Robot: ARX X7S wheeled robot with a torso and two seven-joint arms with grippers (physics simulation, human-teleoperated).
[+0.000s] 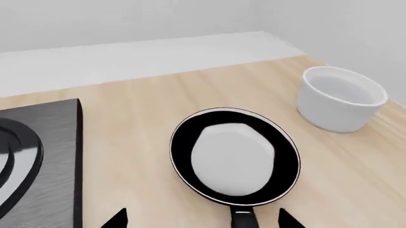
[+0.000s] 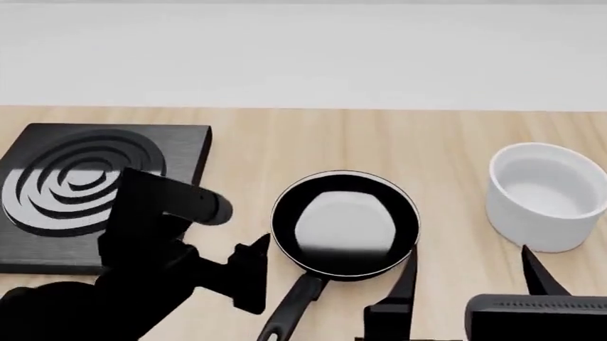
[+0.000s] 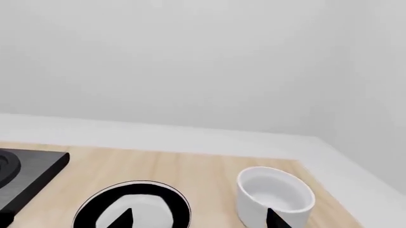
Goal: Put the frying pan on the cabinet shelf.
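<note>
Pan [image 2: 345, 223] sits flat on the wood counter [image 2: 417, 145], roughly centre of my head cam, glossy grey-white patch inside, handle [image 2: 292, 307] running back toward me w/ the hole at its end near the bottom edge. On the L wrist cam the pan [image 1: 235, 158] is right ahead, handle stub between the two fingertips, tips spread wide either side and not touching it, so L gripper [image 1: 201, 219] is released, holding nothing. In the head cam the L gripper [image 2: 251, 280] hovers just beside the handle, on the hotplate side. Hotplate [image 2: 95, 192] is to the pan's left, square, black, concentric rings, near the pan but apart from it. Bowl [image 2: 547, 195], white, round, upright, sits to the pan's right, well apart. R gripper [image 2: 470, 273] is low in the head cam, fingers splayed, one tip by the pan's rim, other by the bowl, nothing between them: also released. R wrist cam shows pan [image 3: 133, 206] and bowl [image 3: 275, 197] side by side, w/ the white wall [image 3: 190, 61] behind. Can't see any cabinet shelf from here.
</note>
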